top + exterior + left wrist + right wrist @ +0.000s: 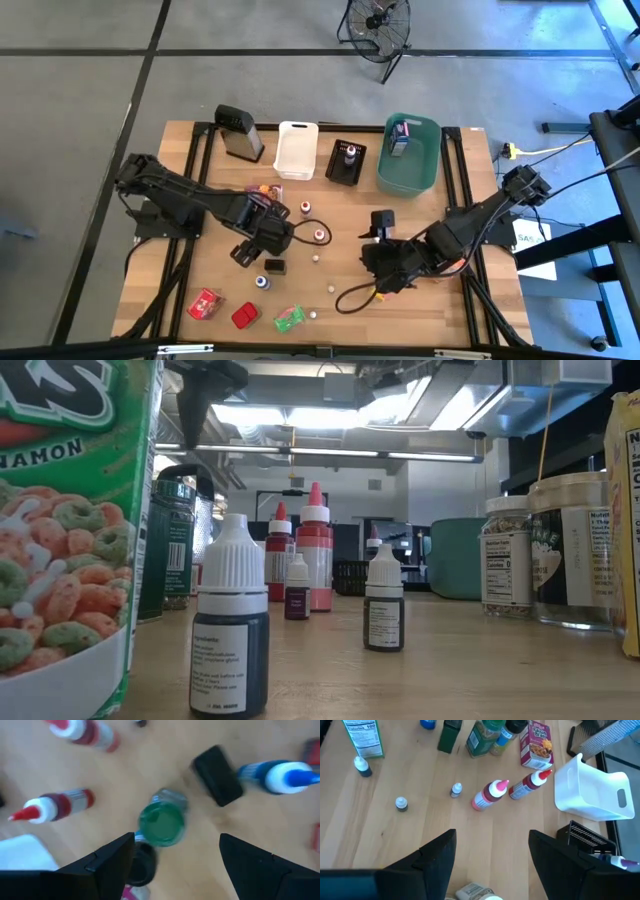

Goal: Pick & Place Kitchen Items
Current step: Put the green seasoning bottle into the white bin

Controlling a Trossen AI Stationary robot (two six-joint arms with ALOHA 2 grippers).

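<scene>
Kitchen items lie scattered on the wooden table (pixel 200 160). A green-lidded jar (pixel 162 822) stands upright on it. My left gripper (pixel 177 840) hangs open above the jar, pointing down, a finger on either side and clear of it; in the high view the left gripper (pixel 246 252) hides the jar. Close by are a black box (pixel 217 775), a blue-capped bottle (pixel 280 775) and two red-capped bottles (pixel 55 806). At centre right, my right gripper (pixel 492 837) is open above bare wood, with a pale jar (pixel 477 892) just beneath it. The right gripper (pixel 368 258) slants down toward the table's left.
Along the far edge stand a grater (pixel 240 132), a white bin (pixel 296 150), a black bin (pixel 346 160) and a teal bin (pixel 408 152). Red packets (pixel 205 303) and a green packet (pixel 289 319) lie near the front edge. Tiny bottles (pixel 315 258) dot the middle.
</scene>
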